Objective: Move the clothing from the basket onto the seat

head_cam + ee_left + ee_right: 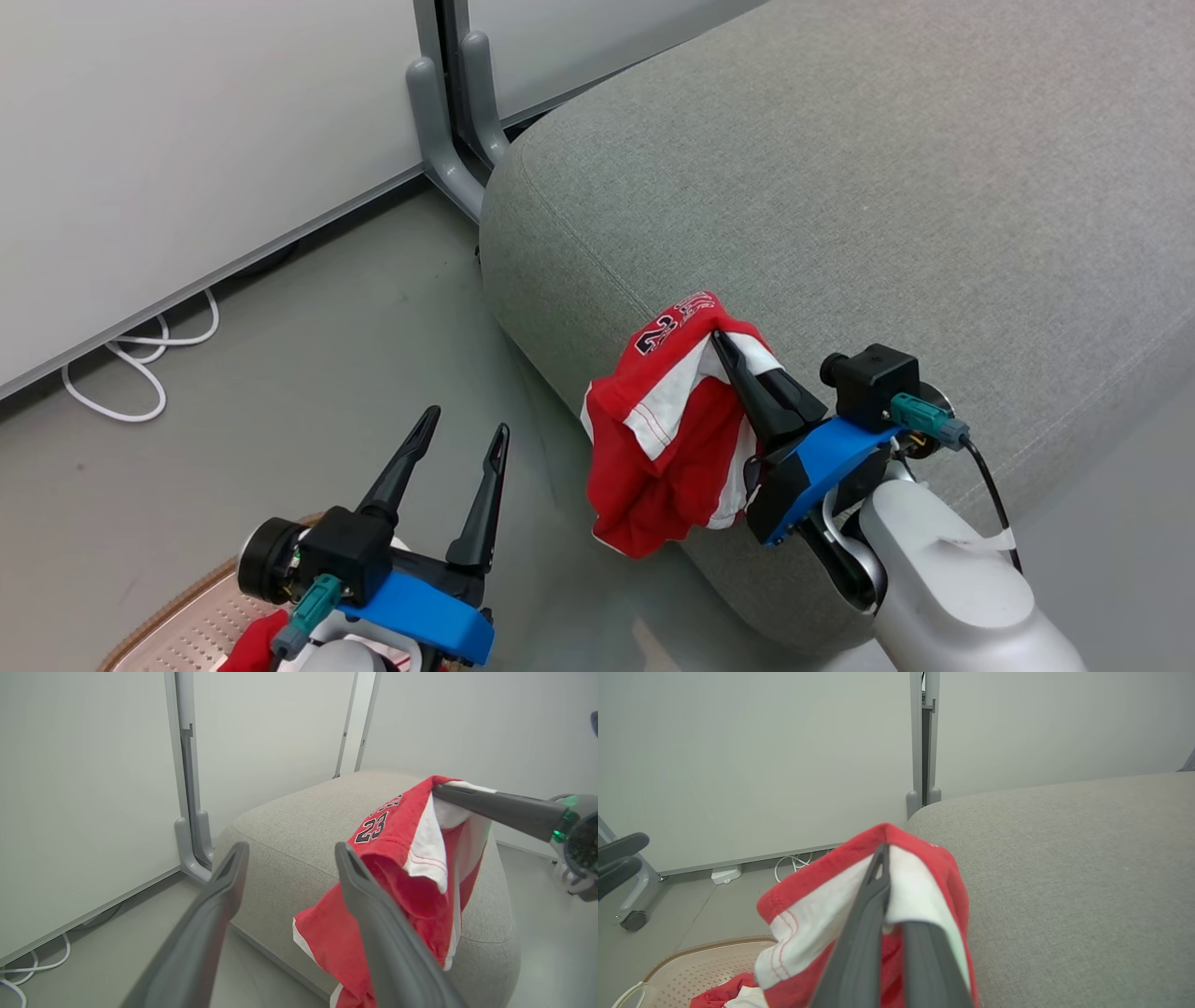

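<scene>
right gripper (721,338) clamped on red garment (663,448), printed 23, hanging against seat (840,187) front edge. left gripper (469,422) spread, empty, above basket (187,625); second red garment (257,646) inside. partition foot (439,140), white cable (140,359) beside seat corner.

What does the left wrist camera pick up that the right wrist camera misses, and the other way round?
Left wrist view: the dark "23" print on the soft red-and-white garment, to the right of the open, empty left gripper's fingertips. Right wrist view: the cream perforated plastic basket on the floor, a second red garment inside it. Both: the right gripper shut on the first garment beside the large grey woven-fabric seat, pale wall panels, and a white cable on the floor.
</scene>
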You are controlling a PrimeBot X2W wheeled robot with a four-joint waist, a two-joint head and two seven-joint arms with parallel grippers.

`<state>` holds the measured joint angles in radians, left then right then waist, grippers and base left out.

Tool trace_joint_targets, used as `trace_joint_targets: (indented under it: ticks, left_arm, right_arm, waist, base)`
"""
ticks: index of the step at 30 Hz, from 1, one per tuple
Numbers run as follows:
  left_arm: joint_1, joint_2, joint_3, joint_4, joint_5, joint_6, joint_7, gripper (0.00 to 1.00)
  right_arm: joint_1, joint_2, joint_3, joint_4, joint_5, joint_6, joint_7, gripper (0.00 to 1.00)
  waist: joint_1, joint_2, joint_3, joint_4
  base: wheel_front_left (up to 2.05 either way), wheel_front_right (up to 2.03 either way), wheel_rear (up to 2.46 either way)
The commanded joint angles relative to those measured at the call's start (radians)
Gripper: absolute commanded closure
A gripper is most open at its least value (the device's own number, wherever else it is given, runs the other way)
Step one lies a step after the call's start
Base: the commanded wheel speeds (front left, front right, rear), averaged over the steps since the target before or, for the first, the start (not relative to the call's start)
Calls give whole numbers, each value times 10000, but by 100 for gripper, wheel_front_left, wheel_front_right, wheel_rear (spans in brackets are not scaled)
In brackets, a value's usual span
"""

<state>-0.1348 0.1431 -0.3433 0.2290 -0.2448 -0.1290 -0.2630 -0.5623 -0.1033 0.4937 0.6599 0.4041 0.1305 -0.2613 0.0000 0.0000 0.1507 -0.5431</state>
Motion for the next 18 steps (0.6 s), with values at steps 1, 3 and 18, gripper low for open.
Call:
trace_joint_targets:
  ticks: [1,3,18]
  left_arm:
    - [-53,41,66,-8,43,-19,-27,0]
    - [12,66,176,-84,92,-19,-28,0]
    - [-1059,946,-71,-845,535,-18,-27,0]
  right_arm:
    - [-13,60,-22,8,-22,5,-55,100]
    - [-277,77,-25,53,124,5,-45,100]
    - [-4284,-2315,-2208,988,1004,3,341,100]
  waist:
    - [0,0,52,11]
    - [0,0,155,10]
    - [0,0,2527,1047]
  base:
    - [0,0,0]
    - [0,0,0]
    - [0,0,0]
